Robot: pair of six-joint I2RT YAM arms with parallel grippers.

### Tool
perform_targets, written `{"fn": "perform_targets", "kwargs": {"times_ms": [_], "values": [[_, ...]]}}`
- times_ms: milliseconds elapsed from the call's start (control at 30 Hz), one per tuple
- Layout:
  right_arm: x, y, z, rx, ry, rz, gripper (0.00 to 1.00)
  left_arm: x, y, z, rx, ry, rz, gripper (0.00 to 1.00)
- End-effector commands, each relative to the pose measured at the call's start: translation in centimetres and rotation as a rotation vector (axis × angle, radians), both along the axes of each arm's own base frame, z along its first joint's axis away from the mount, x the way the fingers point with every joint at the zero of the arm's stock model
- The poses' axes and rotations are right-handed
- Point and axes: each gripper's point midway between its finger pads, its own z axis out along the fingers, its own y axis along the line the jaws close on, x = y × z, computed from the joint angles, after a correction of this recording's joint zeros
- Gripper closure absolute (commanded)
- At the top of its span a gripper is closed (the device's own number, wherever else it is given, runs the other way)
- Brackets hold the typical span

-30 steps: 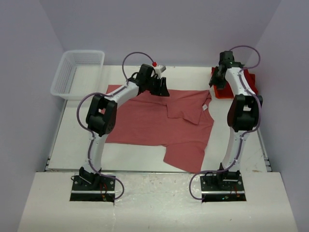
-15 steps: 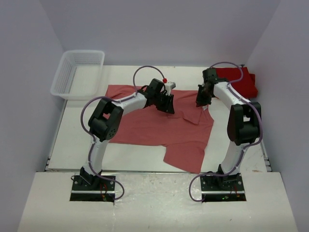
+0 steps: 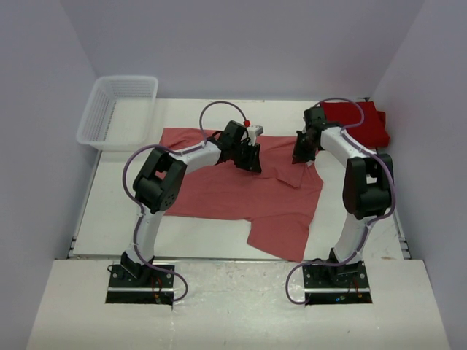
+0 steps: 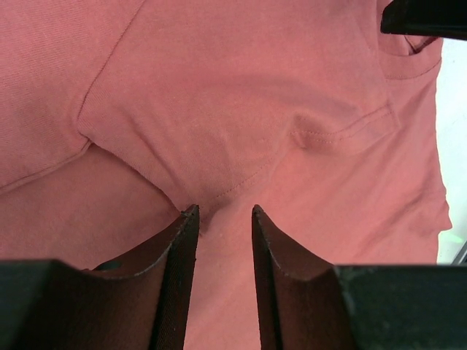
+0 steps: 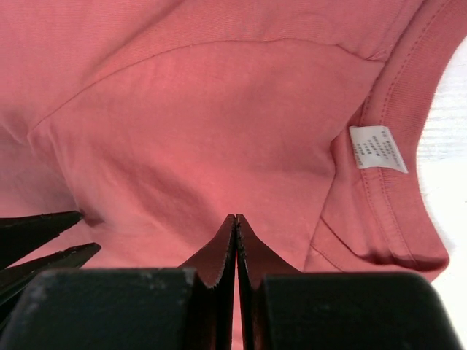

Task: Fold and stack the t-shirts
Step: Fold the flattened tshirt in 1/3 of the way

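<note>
A faded salmon-red t-shirt lies spread across the table, with one sleeve folded in over its chest. My left gripper is low over that folded sleeve. Its jaws stand partly open, and the cloth lies flat between the fingertips. Just left of the collar and its white label, my right gripper is shut, its tips down on the shirt with nothing seen between them. Folded deep red t-shirts lie stacked at the back right.
A white mesh basket stands at the back left corner. The left gripper's fingers show at the left edge of the right wrist view, so the two grippers are close together. Bare table runs along the near edge except where the shirt's other sleeve reaches it.
My right arm swung left from the red stack to the shirt near the collar, and its jaws shut. The left gripper moved right and nearer over the folded sleeve, its jaws narrowing.
</note>
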Motion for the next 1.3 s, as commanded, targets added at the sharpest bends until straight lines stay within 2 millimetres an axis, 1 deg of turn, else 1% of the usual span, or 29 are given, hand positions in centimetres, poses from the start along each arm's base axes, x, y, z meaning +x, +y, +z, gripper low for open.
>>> {"fn": "perform_targets", "kwargs": {"times_ms": [0,167,200,267,333,367,500,600,700,733,767,800,833,867,900,933,967,1000,1033,1067,1100,1133,1167,1200,1233,1267], "values": [[0.0,1.2,0.0,0.026,-0.011,0.005,1.00,0.7,0.0,0.4,-0.004,-0.031,0.018,0.64],[-0.6,1.1,-1.8,-0.003,0.056,-0.012,1.00,0.2,1.1,-0.8,0.052,-0.009,0.035,0.65],[-0.7,1.2,-1.8,-0.012,0.059,-0.010,1.00,0.1,1.3,-1.1,0.062,-0.004,0.037,0.65],[-1.0,0.9,-1.8,-0.032,0.082,-0.022,1.00,-0.4,1.8,-1.8,0.086,0.012,0.041,0.66],[-1.0,0.8,-2.2,-0.042,0.104,-0.032,1.00,-1.0,2.4,-2.6,0.111,0.032,0.044,0.67],[-0.8,0.8,-2.0,-0.044,0.115,-0.032,1.00,-1.1,2.6,-2.9,0.122,0.034,0.048,0.67],[-0.8,0.9,-2.3,-0.049,0.135,-0.024,1.00,-2.0,3.7,-4.3,0.170,0.063,0.058,0.68],[-0.9,0.9,-2.3,-0.048,0.144,-0.030,1.00,-2.4,4.3,-4.7,0.191,0.066,0.067,0.68],[-0.8,0.6,-2.0,-0.080,0.119,-0.045,1.00,-2.5,4.7,-4.6,0.200,0.056,0.073,0.69],[-0.5,0.6,-0.7,-0.079,0.069,-0.041,1.00,-2.3,4.5,-3.8,0.182,0.033,0.071,0.69],[-1.0,0.7,-0.5,-0.081,0.057,-0.030,1.00,-2.3,4.4,-3.2,0.171,0.019,0.069,0.69],[-0.5,0.7,0.2,-0.090,0.000,-0.023,1.00,-2.5,4.5,-2.9,0.169,0.008,0.066,0.69],[-0.3,0.8,1.1,-0.085,-0.040,-0.021,1.00,-2.2,4.4,-1.5,0.150,-0.025,0.071,0.68],[-0.2,0.8,3.0,-0.082,-0.126,-0.018,1.00,-1.8,4.8,-1.0,0.161,-0.052,0.091,0.67],[-0.3,0.8,3.9,-0.079,-0.170,-0.013,1.00,-1.6,4.9,0.2,0.155,-0.085,0.099,0.67],[-0.3,0.9,5.0,-0.072,-0.214,-0.009,1.00,-1.2,5.0,1.0,0.148,-0.114,0.107,0.65],[-1.0,0.8,5.2,-0.070,-0.231,-0.002,1.00,-0.8,5.2,1.5,0.151,-0.136,0.119,0.64],[-0.7,1.1,8.0,-0.050,-0.330,0.004,1.00,-0.2,5.3,2.2,0.160,-0.172,0.132,0.62],[-0.9,1.2,9.1,-0.043,-0.370,0.010,1.00,0.1,5.2,3.1,0.154,-0.197,0.133,0.58],[-1.2,1.3,9.7,-0.039,-0.401,0.014,1.00,0.5,5.3,3.6,0.156,-0.216,0.135,0.56],[-1.8,1.8,11.6,-0.033,-0.456,0.040,0.99,1.1,4.9,4.2,0.150,-0.239,0.129,0.54],[-2.1,2.0,12.3,-0.033,-0.473,0.056,0.97,1.3,4.8,4.3,0.155,-0.240,0.122,0.52],[-2.9,2.5,12.6,-0.039,-0.463,0.074,0.95,1.5,4.7,4.2,0.157,-0.240,0.118,0.52],[-3.5,2.5,13.7,-0.042,-0.484,0.071,0.94,2.0,4.2,4.3,0.151,-0.241,0.115,0.52],[-4.1,2.5,13.6,-0.045,-0.475,0.072,0.90,2.0,4.1,4.1,0.152,-0.231,0.110,0.51],[-5.2,2.8,13.2,-0.040,-0.440,0.076,0.83,1.9,3.7,4.2,0.139,-0.223,0.101,0.51]]}}
